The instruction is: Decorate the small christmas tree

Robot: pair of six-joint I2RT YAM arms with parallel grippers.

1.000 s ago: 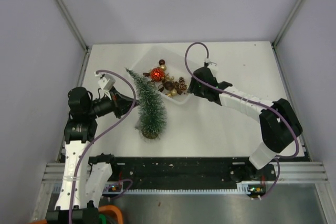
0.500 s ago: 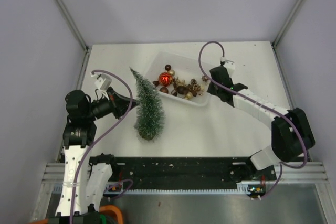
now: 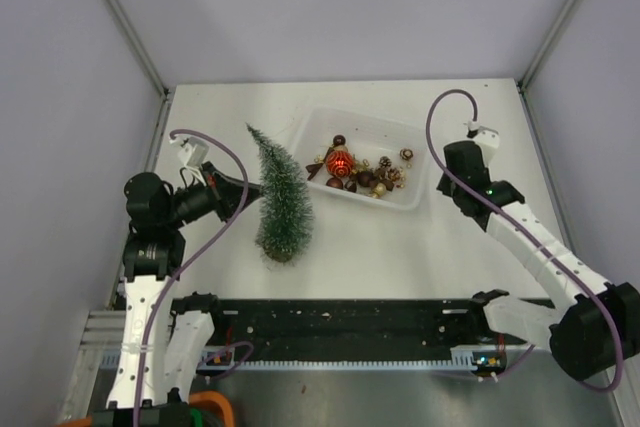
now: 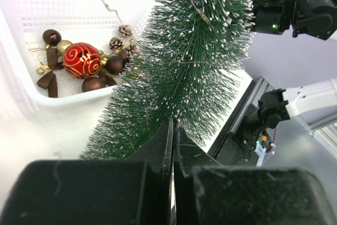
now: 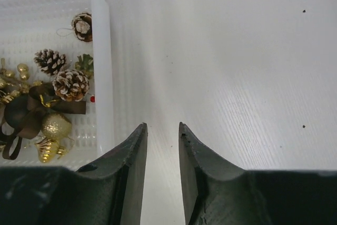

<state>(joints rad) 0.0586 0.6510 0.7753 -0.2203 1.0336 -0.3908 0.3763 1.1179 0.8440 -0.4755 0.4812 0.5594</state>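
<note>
The small christmas tree [image 3: 282, 202] stands tilted left of the white tray [image 3: 366, 117], its tip pointing to the far left. My left gripper [image 3: 243, 190] is shut, its tips buried in the tree's bristles at mid-height; in the left wrist view the gripper [image 4: 172, 125] meets the tree [image 4: 195, 61]. The tray holds a red bauble [image 3: 340, 162], brown and gold baubles and pinecones [image 5: 70, 84]. My right gripper [image 3: 443, 187] is open and empty just right of the tray's right rim [image 5: 100, 51]; in the right wrist view the gripper [image 5: 162, 125] is over bare table.
The black rail [image 3: 350, 322] with both arm bases runs along the near edge. Grey walls close in the table on the left, far and right sides. The right arm [image 4: 279, 3] shows beyond the tree in the left wrist view.
The tray has slid to the right, away from the tree, along with my right gripper. The right gripper now stands off the tray's rim. The tree and left gripper have barely moved.
</note>
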